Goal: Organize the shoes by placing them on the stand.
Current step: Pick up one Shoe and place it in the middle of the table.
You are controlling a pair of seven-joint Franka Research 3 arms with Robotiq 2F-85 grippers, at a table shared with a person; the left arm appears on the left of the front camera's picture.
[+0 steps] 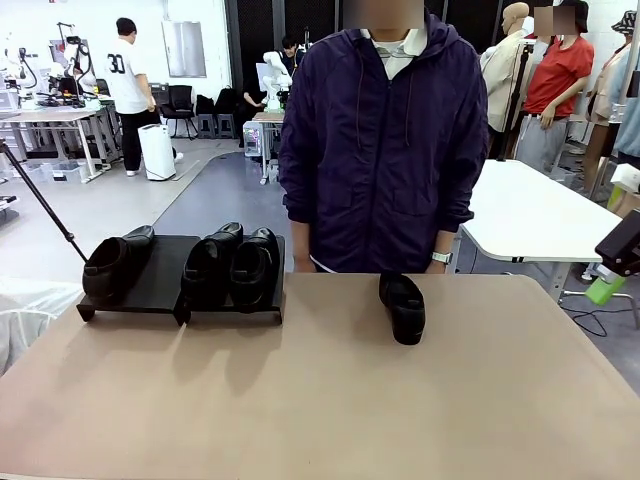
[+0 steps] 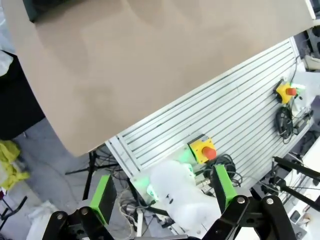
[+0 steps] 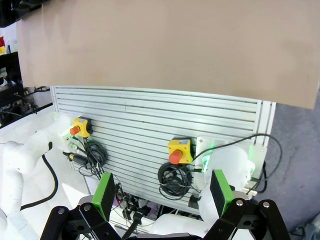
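A smooth tan bench fills the lower part of the front view. At its upper left sits the stand, a low, flat, matte-black rectangle on short legs. Three glossy black slip-on shoes with rounded toes rest on it. A single shoe is at its left end, and a pair sits touching side by side at its right end, with bare platform between. A fourth shoe lies on the bench right of centre, well apart from the stand. Just behind it, at the far edge, stands a person in a dark purple zipped jacket.

In the left wrist view, the left hand rises from the bottom edge, its green-padded fingers spread wide, holding and touching nothing. Beyond it lie the bench's rounded corner, a ribbed metal panel, a yellow button box and tangled cables.

In the right wrist view, the right hand is likewise spread wide and empty, above the same panel.
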